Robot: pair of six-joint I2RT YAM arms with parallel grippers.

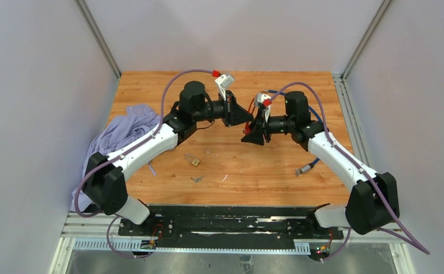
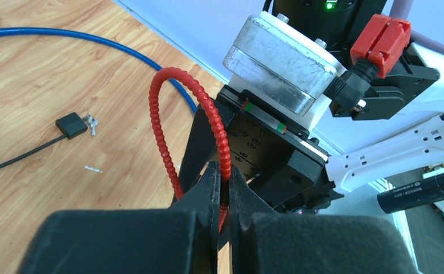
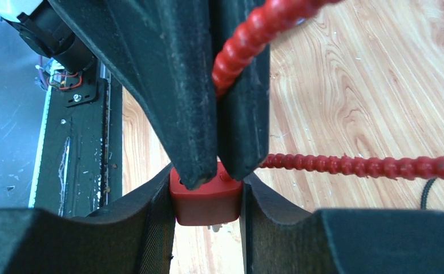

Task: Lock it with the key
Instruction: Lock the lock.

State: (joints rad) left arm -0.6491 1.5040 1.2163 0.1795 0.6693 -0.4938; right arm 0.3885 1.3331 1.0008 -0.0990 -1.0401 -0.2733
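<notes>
Nearest the arms' bases, what look like small keys [image 1: 197, 178] lie loose on the wooden table [image 1: 254, 191], with a brass padlock [image 1: 193, 161] just beyond them. Above mid-table the two arms meet in the air over a cable lock. The right gripper [image 3: 207, 185], jaws about half apart, clamps the red lock body [image 3: 207, 206] by its flanks. The left gripper [image 3: 217, 168], closed almost fully, pinches the red ribbed cable [image 3: 356, 165] near its end, fingertips touching the top of the body. The step in hand appears to be seating the cable end in the body, which calls for a push straight along the socket's line, a firm right-hand clamp and no twist on the cable. With both tools occupied and the keys well apart on the table, one must let go before any key can turn. Off to the sides lie a blue cable [image 2: 37, 33] and a lilac cloth [image 1: 122, 131]. White print on a black cylinder [image 2: 419, 191] beyond the right arm is too small to read, and no brand shows.
</notes>
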